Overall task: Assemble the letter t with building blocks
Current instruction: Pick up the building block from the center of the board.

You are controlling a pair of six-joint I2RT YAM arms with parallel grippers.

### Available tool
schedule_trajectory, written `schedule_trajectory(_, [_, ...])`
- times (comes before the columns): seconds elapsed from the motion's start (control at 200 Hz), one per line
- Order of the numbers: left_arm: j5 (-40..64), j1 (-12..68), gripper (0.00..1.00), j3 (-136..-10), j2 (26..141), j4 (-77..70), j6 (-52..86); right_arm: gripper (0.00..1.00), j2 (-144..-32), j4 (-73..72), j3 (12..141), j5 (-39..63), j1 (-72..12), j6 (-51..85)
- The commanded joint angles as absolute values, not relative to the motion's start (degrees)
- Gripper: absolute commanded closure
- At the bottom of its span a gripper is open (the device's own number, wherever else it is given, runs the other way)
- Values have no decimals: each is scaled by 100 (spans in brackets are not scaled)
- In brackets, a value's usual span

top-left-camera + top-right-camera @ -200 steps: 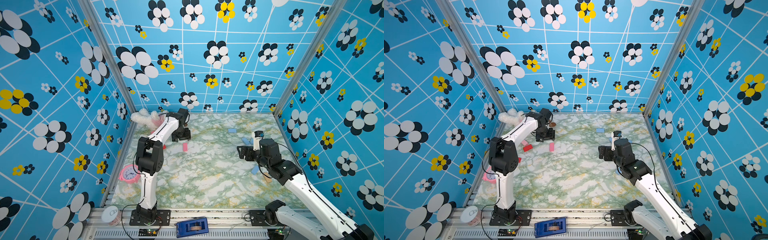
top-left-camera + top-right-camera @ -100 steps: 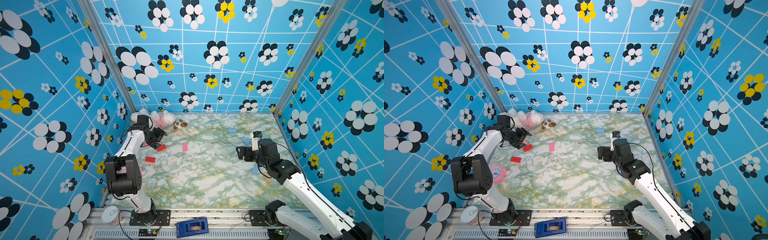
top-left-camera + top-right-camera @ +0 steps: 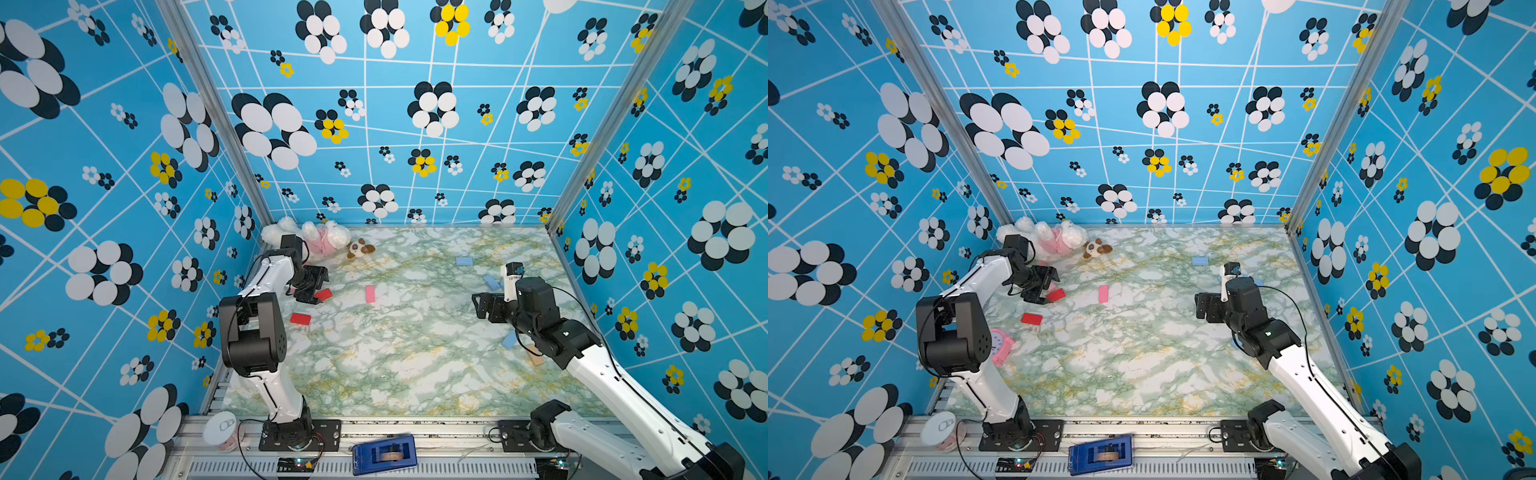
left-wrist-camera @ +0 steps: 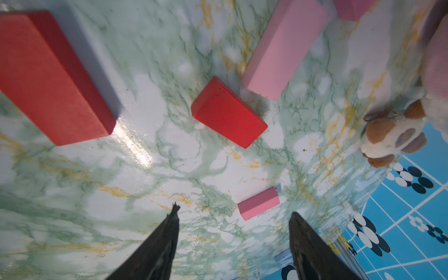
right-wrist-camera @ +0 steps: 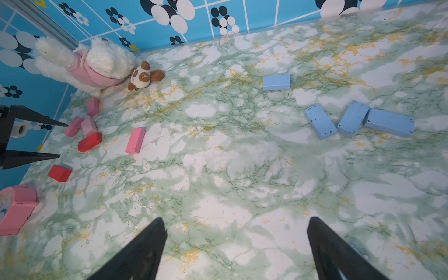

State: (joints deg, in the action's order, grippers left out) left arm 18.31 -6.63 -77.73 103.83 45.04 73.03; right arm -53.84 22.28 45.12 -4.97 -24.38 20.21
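Observation:
Building blocks lie scattered on the marble table (image 3: 399, 365). Two red blocks (image 3: 323, 294) (image 3: 300, 319) and a pink block (image 3: 370, 294) lie at the left, and several more pink blocks (image 5: 72, 126) sit near the plush. My left gripper (image 3: 313, 286) hovers open and empty just over the farther red block (image 4: 228, 114). Light blue blocks (image 5: 276, 82) (image 5: 320, 123) (image 5: 389, 122) lie at the right, and a tan block (image 3: 535, 358) is partly hidden by the right arm. My right gripper (image 3: 482, 305) (image 5: 236, 219) stands open above bare table.
A white-and-pink plush toy (image 3: 320, 239) and a small brown-and-white plush (image 3: 359, 248) lie in the back left corner. A pink alarm clock (image 3: 1000, 345) stands by the left arm's base. Blue patterned walls close three sides.
The left arm swung from the back middle out toward the left wall and now has its gripper down by the red block. The right arm has barely moved.

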Motion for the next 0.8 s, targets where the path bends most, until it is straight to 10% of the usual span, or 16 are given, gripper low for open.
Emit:
schedule_trajectory(0.0, [1323, -650, 27, -8043, 10590, 4970, 7831, 5, -5349, 2289, 4368, -417, -2496, 1987])
schedule_trajectory(0.795, [1003, -475, 31, -8949, 11752, 5198, 8091, 6, -5276, 2249, 4248, -370, -2511, 2047])
